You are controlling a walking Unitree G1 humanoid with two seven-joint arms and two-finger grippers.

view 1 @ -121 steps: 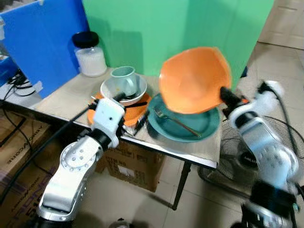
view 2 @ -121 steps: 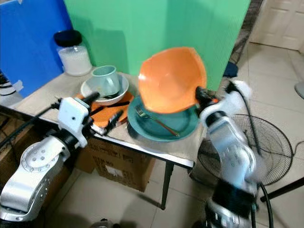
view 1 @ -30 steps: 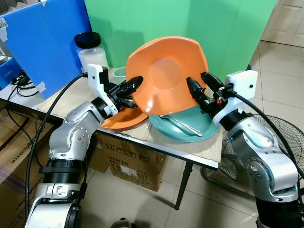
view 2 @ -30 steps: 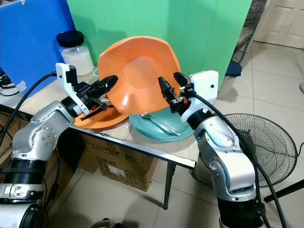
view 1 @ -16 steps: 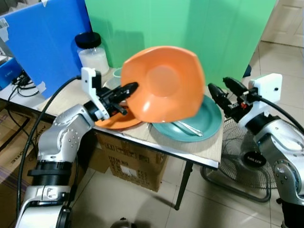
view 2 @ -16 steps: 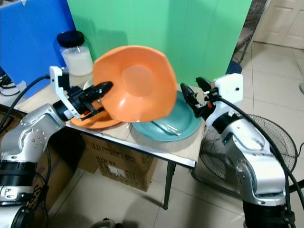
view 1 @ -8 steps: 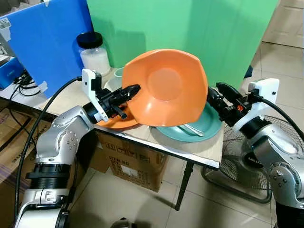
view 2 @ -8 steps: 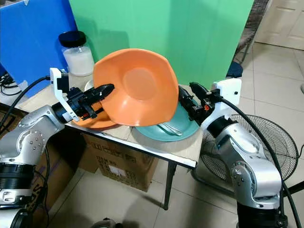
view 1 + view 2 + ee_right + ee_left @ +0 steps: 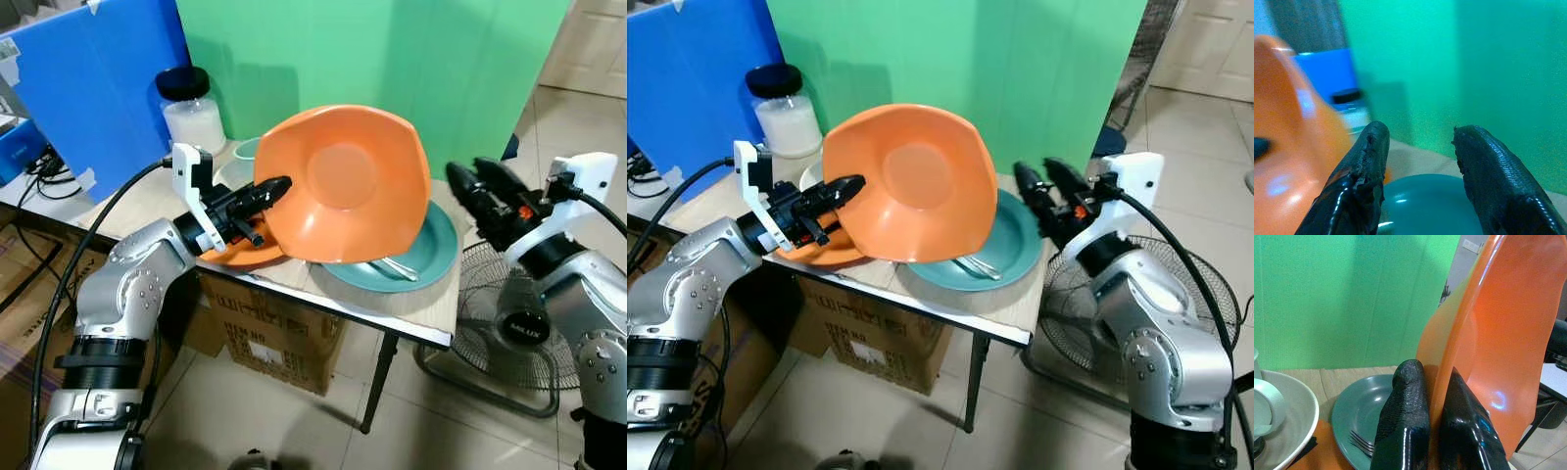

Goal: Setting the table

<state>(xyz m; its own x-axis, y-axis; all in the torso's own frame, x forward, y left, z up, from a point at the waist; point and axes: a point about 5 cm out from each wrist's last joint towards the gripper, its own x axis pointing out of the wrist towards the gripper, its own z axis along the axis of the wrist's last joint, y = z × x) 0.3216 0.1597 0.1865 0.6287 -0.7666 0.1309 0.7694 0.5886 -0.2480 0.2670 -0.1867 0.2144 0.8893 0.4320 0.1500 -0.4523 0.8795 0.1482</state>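
Left eye view shows the left gripper (image 9: 266, 192) pinching the rim of the orange bowl (image 9: 345, 186), which it holds tilted on edge above the table (image 9: 147, 196), over the near side of the teal plate (image 9: 431, 257) with a fork (image 9: 397, 268) lying in it. The right gripper (image 9: 478, 188) hangs off the table's right end, apart from the bowl, fingers spread and holding nothing. Behind the bowl sit a white bowl (image 9: 1283, 418) with a cup (image 9: 1264, 406) and a jar (image 9: 191, 113).
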